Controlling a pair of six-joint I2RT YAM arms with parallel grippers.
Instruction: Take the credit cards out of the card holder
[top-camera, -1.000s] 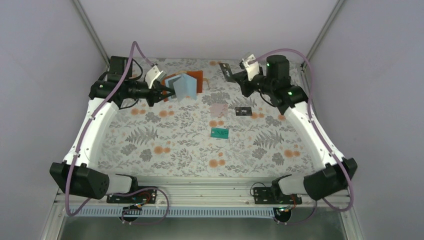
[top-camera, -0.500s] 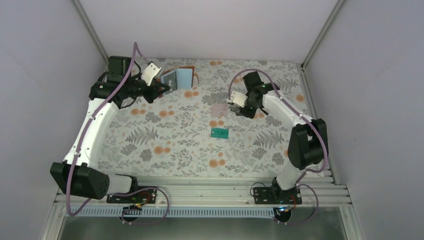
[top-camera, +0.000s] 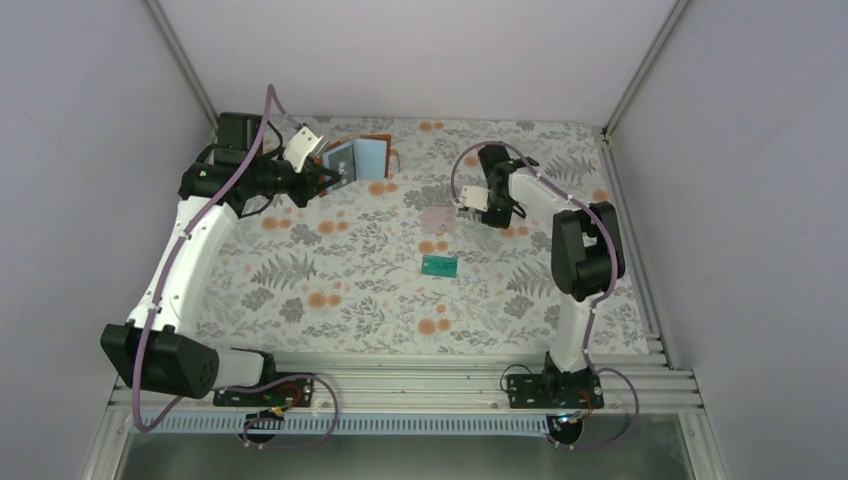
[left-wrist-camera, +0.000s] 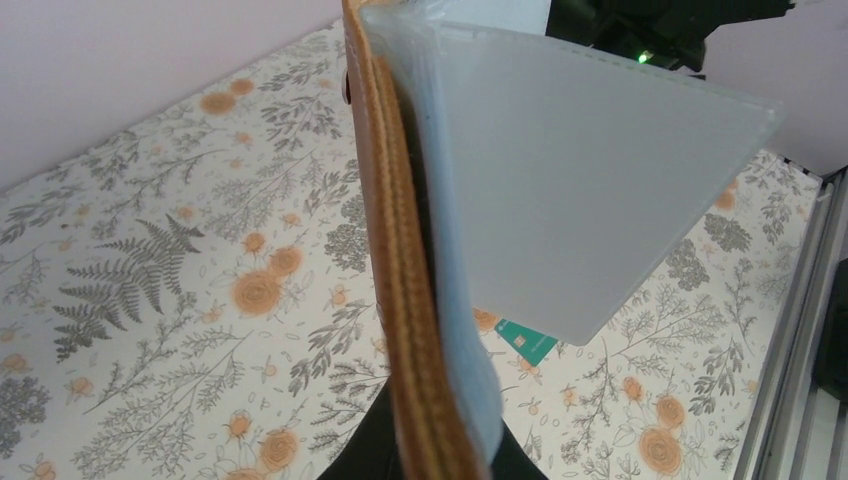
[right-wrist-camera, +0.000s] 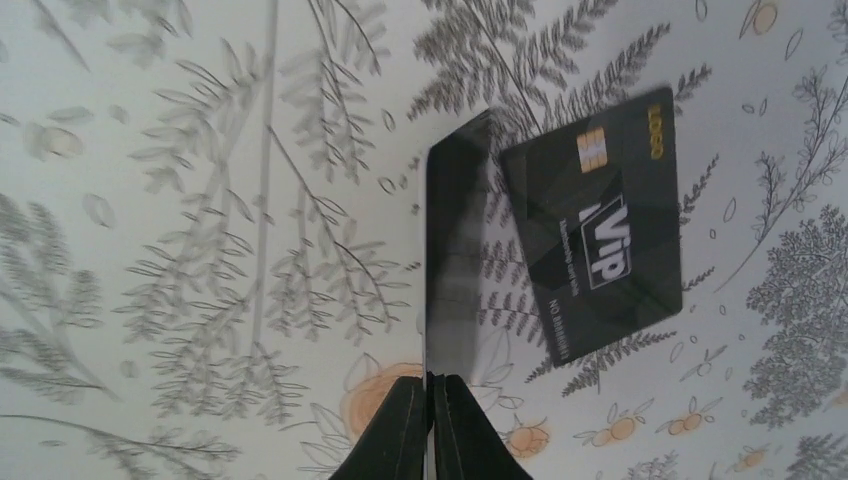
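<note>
My left gripper (top-camera: 335, 175) is shut on the card holder (top-camera: 358, 158) and holds it upright and open at the back left. In the left wrist view the holder's rust-brown edge (left-wrist-camera: 400, 250) and a pale sleeve (left-wrist-camera: 590, 170) rise from my left gripper (left-wrist-camera: 440, 445). The pink card (top-camera: 437, 218) and the teal card (top-camera: 439, 266) lie flat mid-table. My right gripper (top-camera: 490, 207) is low over the table, shut (right-wrist-camera: 432, 390) on a thin dark glossy card (right-wrist-camera: 455, 270) seen edge-on. The black card (right-wrist-camera: 600, 240) with white marks lies flat right beside it.
The teal card also shows past the holder in the left wrist view (left-wrist-camera: 525, 342). Grey walls close the table at the back and both sides. A metal rail (top-camera: 420, 385) with the arm bases runs along the near edge.
My right arm has swung from the back right down to the table beside the black card, still gripping the thin dark card. My left gripper has turned the holder slightly toward the back.
</note>
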